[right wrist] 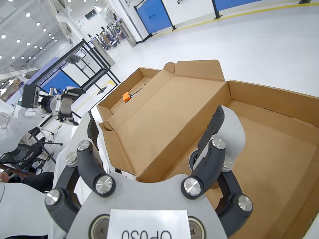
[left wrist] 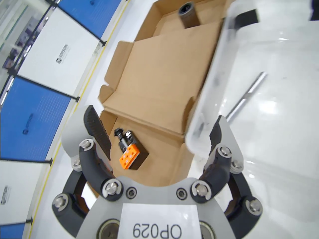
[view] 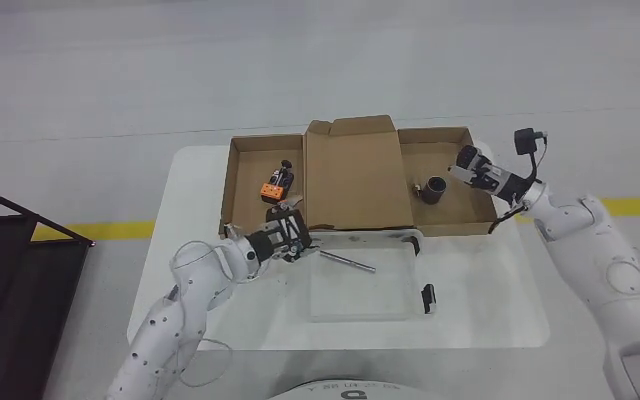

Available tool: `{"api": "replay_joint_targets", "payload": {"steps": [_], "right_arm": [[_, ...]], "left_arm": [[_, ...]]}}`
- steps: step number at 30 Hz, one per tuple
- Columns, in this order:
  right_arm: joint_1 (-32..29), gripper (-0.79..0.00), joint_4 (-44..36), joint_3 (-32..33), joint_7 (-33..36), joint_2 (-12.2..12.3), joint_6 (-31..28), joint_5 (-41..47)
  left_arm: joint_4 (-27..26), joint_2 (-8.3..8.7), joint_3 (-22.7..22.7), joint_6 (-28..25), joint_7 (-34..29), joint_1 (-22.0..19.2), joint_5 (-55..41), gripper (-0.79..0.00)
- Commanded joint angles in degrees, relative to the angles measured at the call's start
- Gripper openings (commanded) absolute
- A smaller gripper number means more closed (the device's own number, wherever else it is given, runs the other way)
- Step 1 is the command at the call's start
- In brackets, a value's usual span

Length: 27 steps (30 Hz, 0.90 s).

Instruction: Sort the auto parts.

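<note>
An orange and black part [view: 276, 185] [left wrist: 129, 155] [right wrist: 126, 96] lies in the left compartment of the open cardboard box [view: 355, 170]. A dark cylinder [view: 432, 188] [left wrist: 188, 16] rests in the right compartment. A thin metal rod [view: 347, 262] [left wrist: 246, 95] lies in the clear plastic tray [view: 365, 300] in front of the box. My left gripper [view: 285, 232] [left wrist: 154, 128] stands open and holds nothing, at the box's front edge beside the tray's left corner. Over the right compartment, my right gripper [view: 470, 165] [right wrist: 154, 125] is open too, close to the cylinder.
A small black part [view: 428, 297] sits at the tray's right side. The box's middle section [left wrist: 159, 75] is a flat bare flap. White table [view: 200, 200] shows left of the box and around the tray. A black frame [view: 30, 270] stands off the table's left.
</note>
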Motion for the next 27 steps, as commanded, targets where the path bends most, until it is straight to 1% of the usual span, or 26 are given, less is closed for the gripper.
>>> {"api": "replay_joint_targets", "payload": {"steps": [1, 2, 4, 6, 11, 14, 15, 16, 17, 18, 19, 21, 24, 27], "right_arm": [[0.17, 0.000, 0.08, -0.04, 0.17, -0.02, 0.00, 0.06], [0.17, 0.000, 0.08, -0.04, 0.17, -0.02, 0.00, 0.06], [0.17, 0.000, 0.08, -0.04, 0.17, -0.02, 0.00, 0.06], [0.17, 0.000, 0.08, -0.04, 0.17, -0.02, 0.00, 0.06], [0.17, 0.000, 0.08, -0.04, 0.17, -0.02, 0.00, 0.06], [0.17, 0.000, 0.08, -0.04, 0.17, -0.02, 0.00, 0.06], [0.17, 0.000, 0.08, -0.04, 0.17, -0.02, 0.00, 0.06], [0.17, 0.000, 0.08, -0.04, 0.17, -0.02, 0.00, 0.06], [0.17, 0.000, 0.08, -0.04, 0.17, -0.02, 0.00, 0.06], [0.17, 0.000, 0.08, -0.04, 0.17, -0.02, 0.00, 0.06], [0.17, 0.000, 0.08, -0.04, 0.17, -0.02, 0.00, 0.06], [0.17, 0.000, 0.08, -0.04, 0.17, -0.02, 0.00, 0.06], [0.17, 0.000, 0.08, -0.04, 0.17, -0.02, 0.00, 0.06], [0.17, 0.000, 0.08, -0.04, 0.17, -0.02, 0.00, 0.06]], "left_arm": [[0.58, -0.08, 2.35, -6.34, -0.40, -1.05, -3.34, 0.000], [0.85, -0.12, 2.83, -7.75, -0.80, -1.56, -4.28, 0.000], [3.01, -0.43, 4.27, -11.63, -0.99, -2.88, -10.99, 0.000], [4.41, -0.63, 4.44, -13.06, -1.64, -4.20, -15.87, 0.000], [4.41, -0.63, 4.44, -13.06, -1.64, -4.20, -15.87, 0.000], [2.74, -0.65, 5.51, -9.27, -3.55, -3.72, -11.45, 0.000], [1.90, -0.66, 6.62, -8.21, -3.87, -3.24, -9.57, -0.089], [1.67, -0.72, 7.71, -7.51, -3.67, -2.97, -8.87, -0.419], [1.76, -0.74, 8.21, -7.44, -3.66, -2.98, -8.69, -0.511], [2.02, -0.80, 8.90, -7.40, -3.87, -3.19, -8.58, -0.557], [2.41, -0.91, 9.83, -7.56, -4.03, -3.75, -8.77, -0.563], [3.61, -1.12, 11.00, -8.35, -4.37, -4.86, -9.78, -0.542], [5.95, -1.70, 13.43, -8.60, -6.72, -7.65, -11.02, -0.520], [8.46, -2.43, 16.03, -8.34, -9.17, -10.48, -12.48, -0.529]]}}
